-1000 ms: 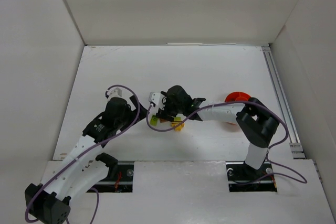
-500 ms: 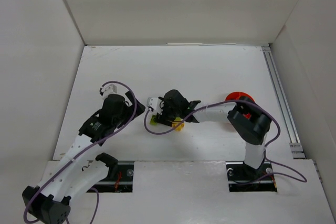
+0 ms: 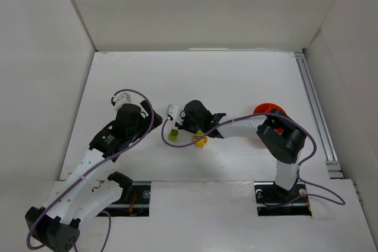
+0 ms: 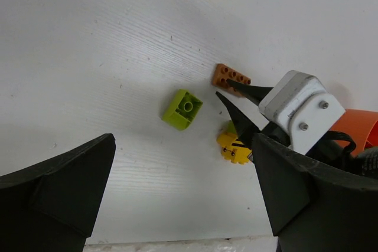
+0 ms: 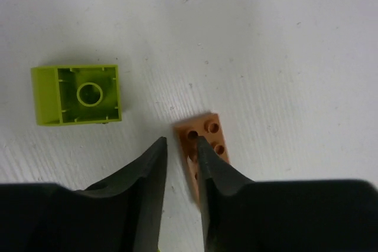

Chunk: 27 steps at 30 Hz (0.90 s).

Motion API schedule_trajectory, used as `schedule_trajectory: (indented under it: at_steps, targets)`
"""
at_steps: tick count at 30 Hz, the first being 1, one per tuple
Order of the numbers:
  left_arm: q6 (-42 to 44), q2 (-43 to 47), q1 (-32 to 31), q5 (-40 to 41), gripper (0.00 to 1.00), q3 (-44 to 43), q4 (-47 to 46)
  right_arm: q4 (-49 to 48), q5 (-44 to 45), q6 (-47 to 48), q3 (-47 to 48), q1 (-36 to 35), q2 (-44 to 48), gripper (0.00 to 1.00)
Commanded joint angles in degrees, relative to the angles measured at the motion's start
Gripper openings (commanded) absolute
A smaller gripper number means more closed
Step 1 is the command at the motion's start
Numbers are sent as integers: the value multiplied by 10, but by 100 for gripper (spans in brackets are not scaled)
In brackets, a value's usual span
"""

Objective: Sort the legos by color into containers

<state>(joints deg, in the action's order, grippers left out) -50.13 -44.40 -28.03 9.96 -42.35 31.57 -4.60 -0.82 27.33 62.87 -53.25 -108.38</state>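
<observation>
The table (image 3: 236, 81) is white and faintly grained, closed in by white walls (image 3: 195, 4) on the left, far and right sides. A metal rail (image 3: 313, 104) runs along its right edge. The legos lie near the middle, well apart from every wall: a lime brick (image 5: 77, 94) turned hollow side up, an orange-brown plate (image 5: 209, 140) just beside it, and a yellow brick (image 4: 233, 147) nearer the arms. The bowl (image 3: 269, 109) sits to the right, near the right arm's elbow. The right gripper (image 5: 182, 141) has its fingers narrowly apart, the plate's corner between the tips. The left gripper (image 4: 183, 138) hangs wide apart, holding nothing, left of the bricks.
</observation>
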Motion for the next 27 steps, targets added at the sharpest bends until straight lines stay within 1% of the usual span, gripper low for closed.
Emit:
schedule_trajectory:
  at_steps: [1, 2, 5, 6, 9, 10, 11, 12, 13, 14, 15, 16, 17, 19, 20, 21, 22, 24, 27]
  targets:
    - [-5, 13, 0, 12, 100, -7, -5, -32, 8, -39, 22, 9, 47, 29]
    - [-5, 13, 0, 7, 100, -7, -5, -37, -14, -53, 23, 16, 66, 29]
    - [-5, 13, 0, 7, 100, -7, -11, -51, -37, -89, 30, 52, 91, 29]
    - [-5, 13, 0, 7, 100, -7, -11, -68, -45, -115, 23, 64, 112, 29]
    - [1, 13, 0, 7, 100, -2, -16, -112, -116, -143, -22, 118, 156, 28]
    - [1, 13, 0, 2, 100, -2, -24, -112, -163, -131, -29, 127, 163, 30]
    - [7, 13, 0, 2, 100, -2, -24, -112, -163, -120, -29, 127, 164, 40]
    - [7, 13, 0, 2, 100, -2, -29, -97, -158, -106, -23, 119, 164, 44]
    - [13, 6, 0, 2, 100, 3, -29, -34, -149, -78, -7, 111, 151, 46]
    - [13, 6, 0, 2, 100, 3, -29, 5, -120, -70, 16, 101, 136, 48]
    - [13, 1, 0, 2, 100, 3, -29, 41, -107, -70, 60, 85, 118, 48]
    - [13, 1, 0, 2, 100, 3, -29, 97, -102, -62, 76, 78, 86, 48]
    - [13, 1, 0, 2, 100, -2, -29, 116, -76, -62, 90, 71, 71, 48]
    - [13, 1, 5, 2, 100, -2, -29, 149, -71, -46, 123, 58, 46, 50]
    - [19, 1, 5, 2, 100, -2, -29, 183, -60, -39, 138, 58, 19, 50]
    - [25, 7, 5, -4, 100, -2, -29, 199, -48, -32, 151, 58, 5, 50]
    - [25, 7, 5, -9, 100, -2, -29, 212, -40, -20, 170, 53, -7, 54]
    - [31, 12, 5, -9, 100, -2, -29, 226, -10, -6, 176, 53, -34, 54]
    - [31, 19, 5, -9, 100, -2, -23, 219, 18, 4, 183, 53, -54, 54]
